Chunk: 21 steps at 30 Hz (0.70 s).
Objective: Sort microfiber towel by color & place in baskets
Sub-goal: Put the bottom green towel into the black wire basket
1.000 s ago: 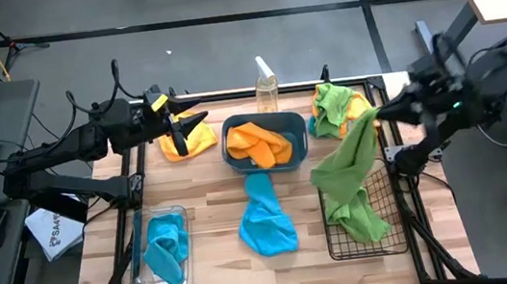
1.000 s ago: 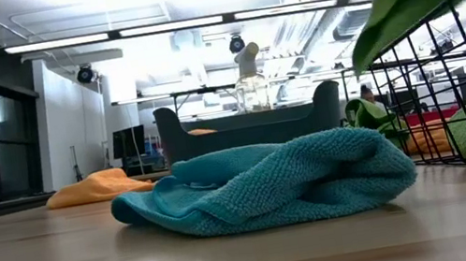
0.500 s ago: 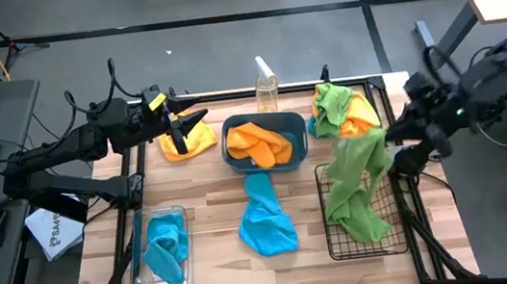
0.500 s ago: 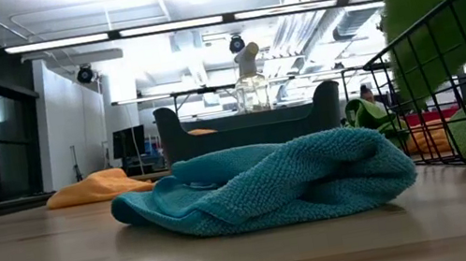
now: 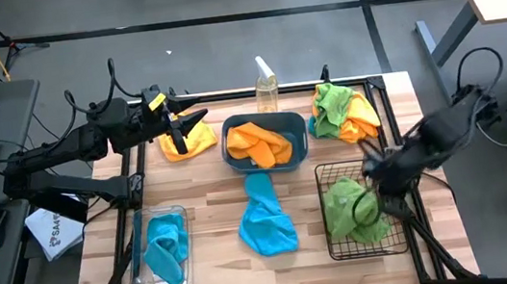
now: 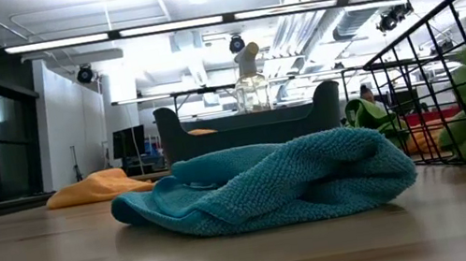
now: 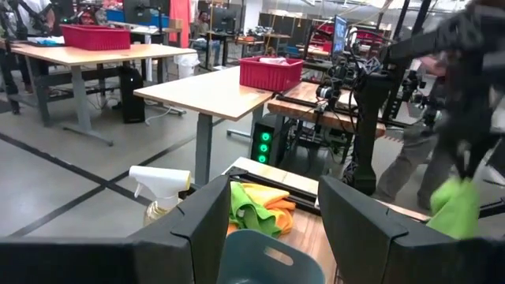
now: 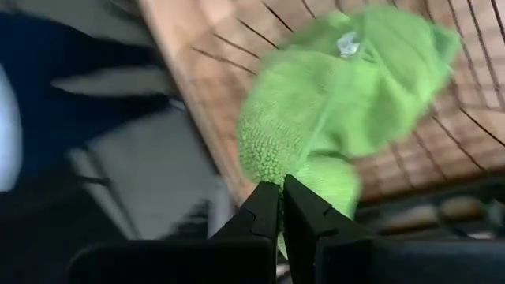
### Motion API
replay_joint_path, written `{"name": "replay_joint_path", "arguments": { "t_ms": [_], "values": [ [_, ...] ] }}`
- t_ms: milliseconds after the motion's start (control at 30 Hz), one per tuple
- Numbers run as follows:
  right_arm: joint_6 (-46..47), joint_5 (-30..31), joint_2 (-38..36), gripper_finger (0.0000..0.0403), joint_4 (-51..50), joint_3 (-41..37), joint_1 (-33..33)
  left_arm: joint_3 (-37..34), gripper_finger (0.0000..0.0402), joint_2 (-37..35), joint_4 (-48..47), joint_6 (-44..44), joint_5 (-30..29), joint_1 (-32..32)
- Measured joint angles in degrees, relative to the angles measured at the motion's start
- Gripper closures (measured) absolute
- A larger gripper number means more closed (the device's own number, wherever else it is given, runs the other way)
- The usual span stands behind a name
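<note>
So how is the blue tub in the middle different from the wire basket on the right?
The dark teal tub has solid plastic walls and rounded corners; the black wire-mesh basket is open grid you can see through, with square corners. The tub holds orange cloths, while the basket holds green cloths. The tub sits at the back centre, the basket nearer the front right. Both are open-topped and hold one colour only.

Pale wooden worktop (image 5: 213, 205), slatted. Resting directly on it: teal tub (image 5: 264, 141) at back centre, spray bottle (image 5: 266, 89) behind it, orange towel (image 5: 186, 142) to its left, blue towel (image 5: 266, 220) in front, clear bin (image 5: 161, 251) front left, wire-mesh basket (image 5: 361, 208) front right, green and orange towels (image 5: 341, 112), seemingly heaped, back right.
</note>
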Motion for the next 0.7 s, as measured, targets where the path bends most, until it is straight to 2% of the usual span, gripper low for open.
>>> {"name": "replay_joint_path", "arguments": {
  "t_ms": [167,367,433,567,700],
  "values": [
    [3.10,-0.07,-2.38,0.0403,6.12,-15.78,1.55,0.00,0.0220,0.00,-0.07,0.01,0.00,0.00],
    [10.18,0.70,-5.59,0.0403,30.35,-33.67,1.44,0.00,0.0220,0.00,-0.21,0.02,0.00,0.00],
    [13.40,1.05,-5.56,0.0403,35.28,-38.66,1.43,0.00,0.0220,0.00,-0.23,0.02,0.00,0.00],
    [16.95,-0.46,-5.46,0.0401,40.67,-44.66,1.43,0.00,0.0220,0.00,-0.22,0.02,0.00,0.00],
    [15.47,0.70,-5.48,0.0393,40.49,-44.15,1.49,0.00,0.0220,0.00,-0.22,0.02,0.00,0.00]
  ]
}}
